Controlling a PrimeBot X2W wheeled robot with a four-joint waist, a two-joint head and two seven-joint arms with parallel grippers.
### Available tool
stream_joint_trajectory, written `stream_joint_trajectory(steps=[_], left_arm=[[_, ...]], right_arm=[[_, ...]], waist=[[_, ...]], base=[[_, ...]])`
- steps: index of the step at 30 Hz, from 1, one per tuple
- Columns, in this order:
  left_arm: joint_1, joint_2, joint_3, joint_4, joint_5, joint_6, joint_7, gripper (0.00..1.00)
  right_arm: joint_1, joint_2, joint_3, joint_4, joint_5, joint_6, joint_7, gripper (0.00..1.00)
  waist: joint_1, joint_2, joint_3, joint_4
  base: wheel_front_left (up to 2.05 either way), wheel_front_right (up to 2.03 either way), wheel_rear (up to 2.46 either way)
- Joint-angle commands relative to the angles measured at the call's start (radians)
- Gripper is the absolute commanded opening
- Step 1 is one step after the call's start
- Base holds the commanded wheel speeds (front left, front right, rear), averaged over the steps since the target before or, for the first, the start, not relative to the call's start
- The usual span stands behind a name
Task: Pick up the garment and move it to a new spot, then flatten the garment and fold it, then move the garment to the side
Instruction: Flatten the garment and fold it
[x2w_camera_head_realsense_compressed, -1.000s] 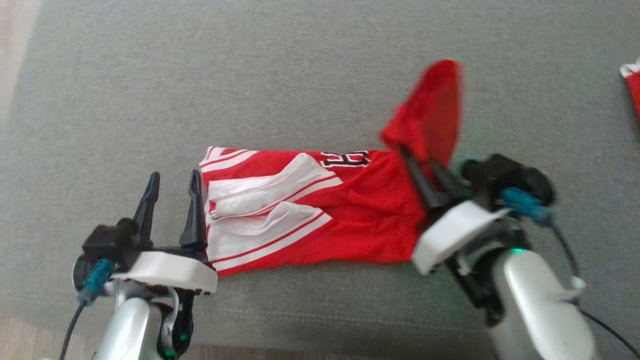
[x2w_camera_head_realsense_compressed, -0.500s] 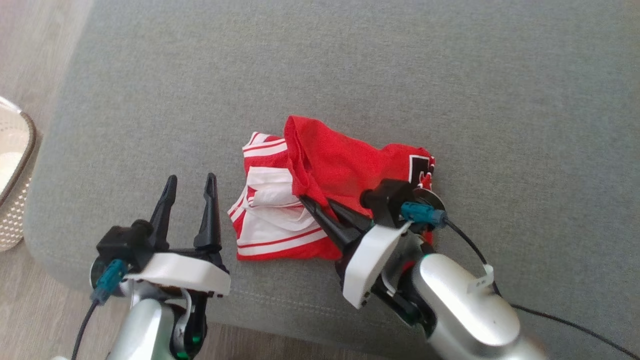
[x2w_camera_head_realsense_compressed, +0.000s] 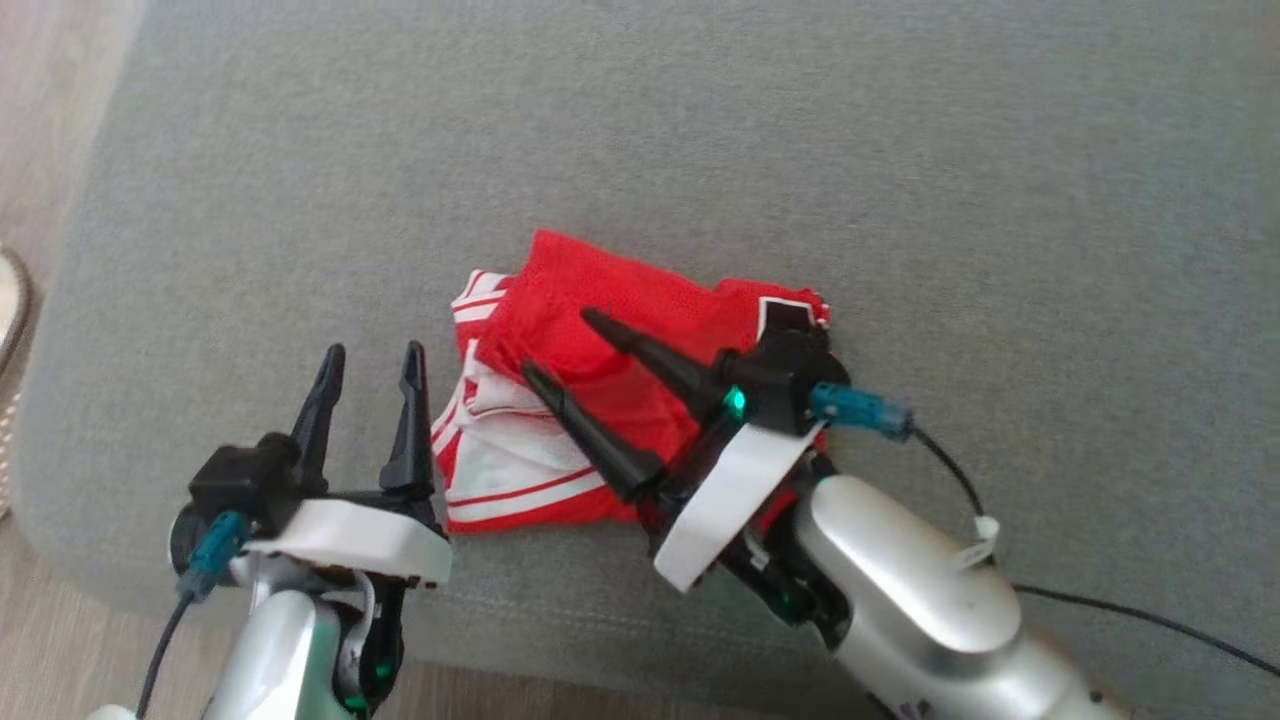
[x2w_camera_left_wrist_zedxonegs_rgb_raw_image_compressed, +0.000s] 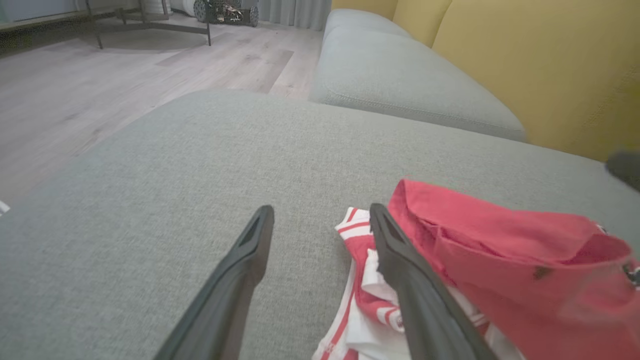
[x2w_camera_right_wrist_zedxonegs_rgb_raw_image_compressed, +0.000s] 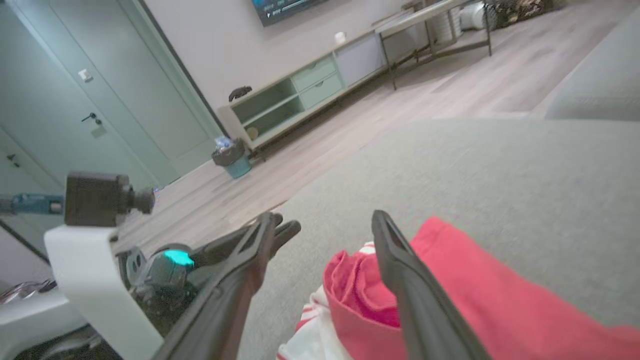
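Your garment (x2w_camera_head_realsense_compressed: 640, 295) lies folded over itself on the sofa (x2w_camera_head_realsense_compressed: 700, 130), towards its near edge, with the red half on top of the white striped half. Your right fingers (x2w_camera_head_realsense_compressed: 555, 343) stand wide apart over the garment's left part, holding nothing. Your left fingers (x2w_camera_head_realsense_compressed: 374, 350) are also spread wide and empty, just left of the garment.

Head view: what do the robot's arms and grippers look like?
The left gripper and right gripper match: two long, tapered black fingers, a white curved plate, a black block with a teal plug and black cable, a green light, a silver forearm. A white tag sits on the right cable.
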Motion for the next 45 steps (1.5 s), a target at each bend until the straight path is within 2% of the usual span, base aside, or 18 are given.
stream_joint_trajectory(steps=[1, 3, 6, 12, 13, 16, 23, 32, 45], left_arm=[[-0.030, 0.021, 0.044, -0.028, 0.016, -0.003, -0.012, 1.00], [-0.030, 0.024, 0.047, -0.029, 0.019, -0.004, -0.012, 1.00], [-0.031, 0.030, 0.053, -0.036, 0.027, -0.002, -0.012, 1.00], [-0.029, 0.052, 0.068, -0.055, 0.040, 0.004, -0.012, 1.00], [-0.027, 0.061, 0.071, -0.061, 0.044, 0.008, -0.012, 1.00], [-0.025, 0.074, 0.074, -0.072, 0.049, 0.013, -0.009, 1.00], [0.001, 0.103, 0.077, -0.110, 0.058, 0.024, 0.011, 1.00], [0.065, 0.123, 0.069, -0.159, 0.058, 0.030, 0.040, 1.00], [0.087, 0.129, 0.058, -0.178, 0.048, 0.038, 0.056, 1.00]], right_arm=[[-0.033, 0.026, -0.010, -0.059, 0.006, 0.007, -0.040, 1.00], [-0.031, 0.026, -0.028, -0.066, 0.001, 0.007, -0.053, 1.00], [-0.013, 0.026, -0.115, -0.087, -0.037, 0.007, -0.082, 1.00], [0.078, 0.023, -0.348, -0.153, -0.140, 0.007, -0.080, 1.00], [0.121, 0.018, -0.433, -0.181, -0.182, 0.007, -0.069, 1.00], [0.190, 0.012, -0.553, -0.222, -0.249, 0.007, -0.047, 1.00], [0.335, 0.009, -0.741, -0.282, -0.366, 0.007, -0.009, 1.00], [0.441, 0.016, -0.793, -0.311, -0.396, 0.007, 0.021, 1.00], [0.458, 0.021, -0.801, -0.315, -0.394, 0.007, 0.039, 1.00]], waist=[[0.0000, 0.0000, -0.019, -0.034], [0.0000, 0.0000, -0.024, -0.044], [0.0000, 0.0000, -0.036, -0.071], [0.0000, 0.0000, -0.054, -0.119], [0.0000, 0.0000, -0.060, -0.132], [0.0000, 0.0000, -0.070, -0.146], [0.0000, 0.0000, -0.106, -0.164], [0.0000, 0.0000, -0.153, -0.176], [0.0000, 0.0000, -0.173, -0.169]], base=[[0.00, 0.00, 0.00], [0.00, 0.00, 0.00], [0.00, 0.00, 0.00], [0.00, 0.00, 0.00], [0.00, 0.00, 0.00], [0.00, 0.00, 0.00], [0.00, 0.00, 0.00], [0.00, 0.00, 0.00], [0.00, 0.00, 0.00]])
